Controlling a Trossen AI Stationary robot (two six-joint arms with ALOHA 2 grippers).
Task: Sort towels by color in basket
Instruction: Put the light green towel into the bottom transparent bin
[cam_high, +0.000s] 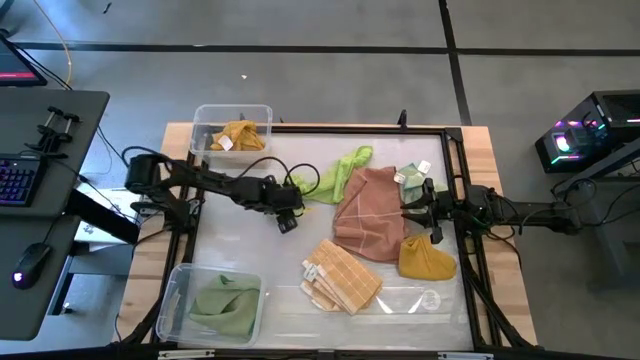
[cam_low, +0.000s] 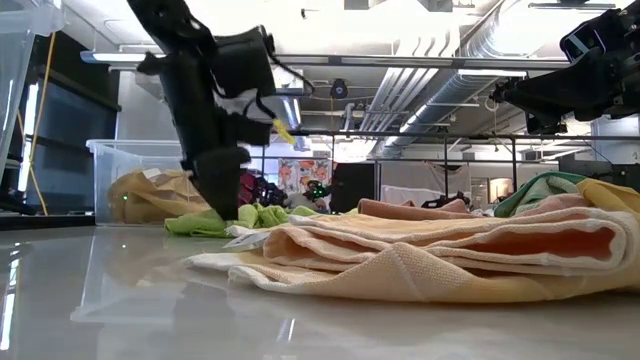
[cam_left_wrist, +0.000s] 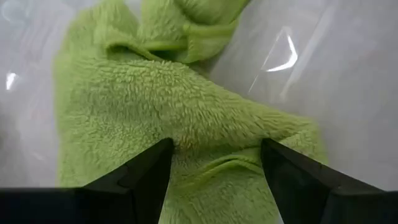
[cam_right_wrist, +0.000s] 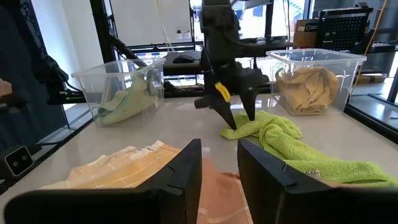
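A lime green towel (cam_high: 345, 170) lies on the table's far middle, its left end (cam_left_wrist: 186, 106) under my left gripper (cam_left_wrist: 214, 165), which is open and points steeply down. Beside it lie a pink-brown towel (cam_high: 365, 210), a tan checked towel (cam_high: 340, 275) and a mustard towel (cam_high: 425, 258). At the table's right, my right gripper (cam_right_wrist: 219, 168) hovers level above the pink-brown towel, open, with nothing between its fingers. My left gripper has its open fingertips (cam_left_wrist: 149, 171) down on the lime towel's left end (cam_right_wrist: 239, 130), one on each side of a raised ridge of pile (cam_left_wrist: 214, 140). The fingers come from above, slanting. The towel lies crumpled on the table.
A clear bin (cam_high: 200, 115) at the far left holds a mustard towel (cam_high: 238, 135). A second clear bin (cam_high: 172, 300) at the near left holds a sage green towel (cam_high: 222, 305). A black frame (cam_high: 455, 160) runs round the tabletop.
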